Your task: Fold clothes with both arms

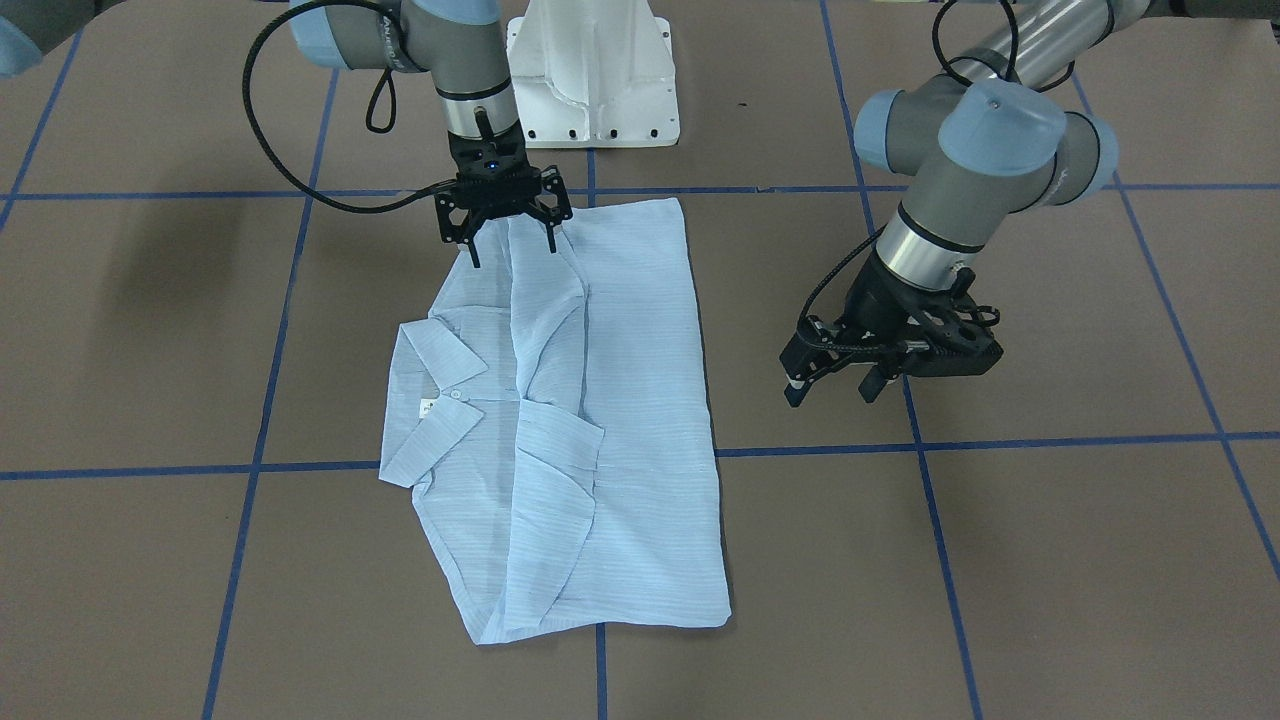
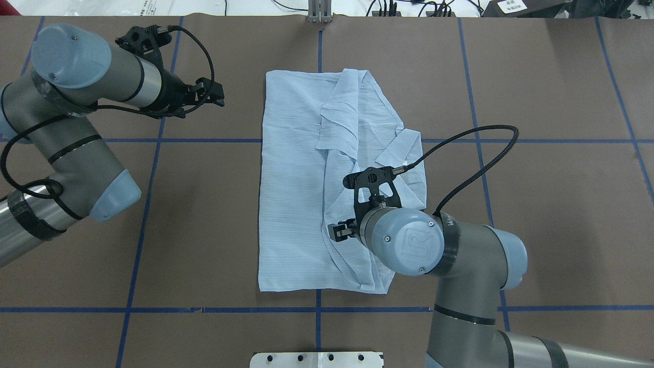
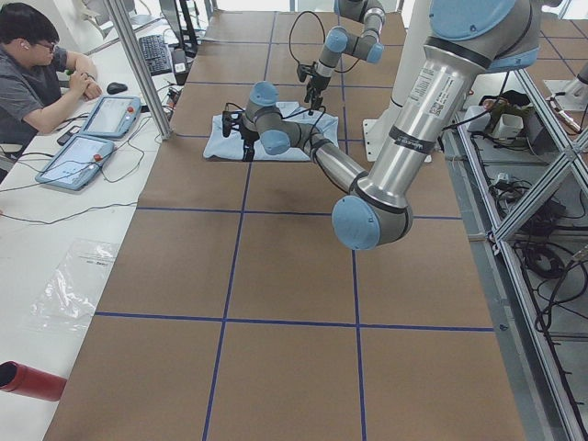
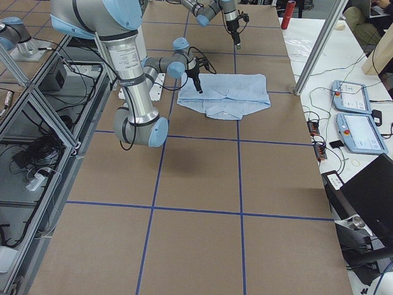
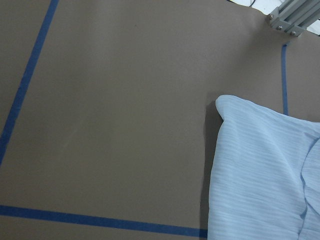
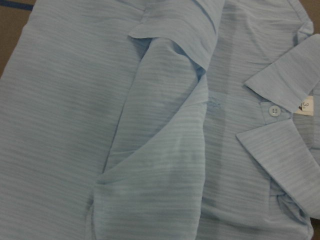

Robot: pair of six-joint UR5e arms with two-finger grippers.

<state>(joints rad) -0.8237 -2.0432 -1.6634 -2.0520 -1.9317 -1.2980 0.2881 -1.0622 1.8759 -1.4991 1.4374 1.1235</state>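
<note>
The right gripper has its jaws spread wide and grips nothing. Its fingertips point down over the light-blue shirt at the shirt's 12 o'clock edge in the front-facing view; they do not touch the cloth. The left gripper is also spread open and empty, hanging over bare brown table at the shirt's 3 o'clock, apart from it. The shirt lies flat mid-table with its sides folded inward, its collar and small white tag at 9 o'clock.
</note>
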